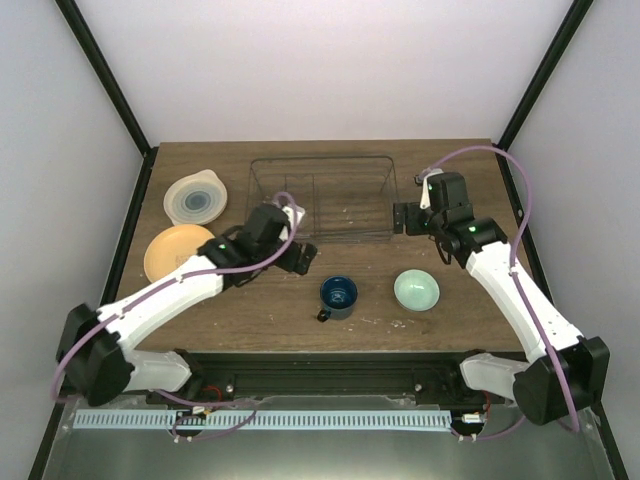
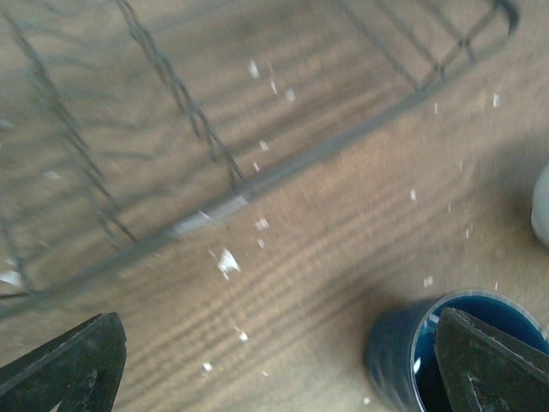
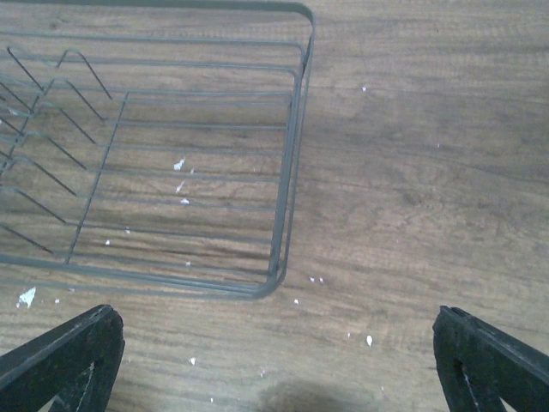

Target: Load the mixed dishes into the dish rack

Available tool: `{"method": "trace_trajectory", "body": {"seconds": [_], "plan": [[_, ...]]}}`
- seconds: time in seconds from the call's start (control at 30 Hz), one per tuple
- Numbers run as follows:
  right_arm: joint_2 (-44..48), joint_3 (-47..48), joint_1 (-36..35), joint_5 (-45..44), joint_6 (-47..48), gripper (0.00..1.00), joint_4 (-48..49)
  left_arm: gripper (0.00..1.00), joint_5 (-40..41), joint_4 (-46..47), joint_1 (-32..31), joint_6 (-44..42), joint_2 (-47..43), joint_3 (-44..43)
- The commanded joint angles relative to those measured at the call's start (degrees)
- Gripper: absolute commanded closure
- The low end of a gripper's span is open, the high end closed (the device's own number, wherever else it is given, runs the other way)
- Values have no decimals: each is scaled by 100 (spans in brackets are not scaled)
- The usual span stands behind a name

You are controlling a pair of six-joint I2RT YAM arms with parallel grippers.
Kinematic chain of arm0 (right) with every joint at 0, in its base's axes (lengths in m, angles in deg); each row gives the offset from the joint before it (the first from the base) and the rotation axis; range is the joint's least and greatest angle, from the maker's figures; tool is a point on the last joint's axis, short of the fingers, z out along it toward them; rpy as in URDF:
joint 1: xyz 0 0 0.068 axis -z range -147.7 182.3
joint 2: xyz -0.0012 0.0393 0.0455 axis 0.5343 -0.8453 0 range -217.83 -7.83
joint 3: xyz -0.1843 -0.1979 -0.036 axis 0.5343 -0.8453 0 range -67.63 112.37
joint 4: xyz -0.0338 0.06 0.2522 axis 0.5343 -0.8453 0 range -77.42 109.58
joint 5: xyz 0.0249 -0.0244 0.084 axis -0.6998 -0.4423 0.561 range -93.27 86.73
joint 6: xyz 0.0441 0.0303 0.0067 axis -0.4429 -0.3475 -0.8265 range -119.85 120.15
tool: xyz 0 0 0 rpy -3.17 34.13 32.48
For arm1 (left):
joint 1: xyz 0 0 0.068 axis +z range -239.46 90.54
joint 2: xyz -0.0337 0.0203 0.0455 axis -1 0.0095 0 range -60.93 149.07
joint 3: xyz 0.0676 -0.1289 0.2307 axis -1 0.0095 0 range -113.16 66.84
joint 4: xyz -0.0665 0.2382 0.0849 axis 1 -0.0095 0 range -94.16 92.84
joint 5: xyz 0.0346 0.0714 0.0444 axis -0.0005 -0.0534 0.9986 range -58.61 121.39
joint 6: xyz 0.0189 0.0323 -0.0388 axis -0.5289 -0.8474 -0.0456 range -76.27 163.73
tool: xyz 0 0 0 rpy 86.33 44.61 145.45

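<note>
Top external shows orange plate point(image 1: 178, 252), left wrist shows mug point(image 2: 400, 345)

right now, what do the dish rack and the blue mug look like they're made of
Dish rack: thin dark wire, likely metal with a matte finish; the table shows through its open grid. Dark blue mug: probably glazed ceramic, judging by its thick wall and slightly shiny blue inside, though plastic cannot be ruled out.

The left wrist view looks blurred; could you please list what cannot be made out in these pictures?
Orange plate, top external: partly hidden by the left arm.
Dark blue mug, left wrist: cut by the bottom edge, handle unseen.
Mint-green bowl, left wrist: only a sliver at the right edge.
Dish rack, right wrist: cut by the left edge.
</note>
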Motion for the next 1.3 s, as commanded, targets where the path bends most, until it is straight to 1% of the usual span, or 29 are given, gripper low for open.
{"method": "trace_trajectory", "body": {"seconds": [0.0,0.23,0.47,0.53,0.67,0.77,0.87,1.03,1.1,1.17,1.23,1.27], "plan": [[398,-51,-64,-94,-183,0,-274,0,-152,-440,-325,-76,654,-326],[832,-186,-65,-87,-271,0,-530,0,-265,-908,-1028,-132,1213,-635],[946,-325,-67,-201,-281,0,-531,2,-533,-937,-1206,-152,1436,-554],[956,-332,-60,-199,-276,0,-532,4,-562,-909,-1225,-185,1563,-536],[962,-350,-65,-203,-287,0,-534,14,-645,-741,-1221,-284,1858,-556],[972,-384,-65,-217,-299,0,-547,23,-714,-591,-1221,-324,2096,-612],[982,-405,-60,-245,-301,0,-573,40,-800,-500,-1228,-340,2308,-685],[1006,-446,-66,-290,-316,0,-591,63,-938,-391,-1241,-364,2543,-738],[1017,-463,-65,-300,-316,0,-591,71,-969,-350,-1251,-374,2604,-739],[1026,-477,-63,-309,-325,0,-593,83,-998,-325,-1247,-375,2643,-726],[1026,-486,-61,-315,-327,0,-594,98,-1009,-305,-1247,-364,2652,-717],[1026,-486,-60,-310,-334,0,-595,100,-1010,-296,-1248,-363,2641,-709]]}}
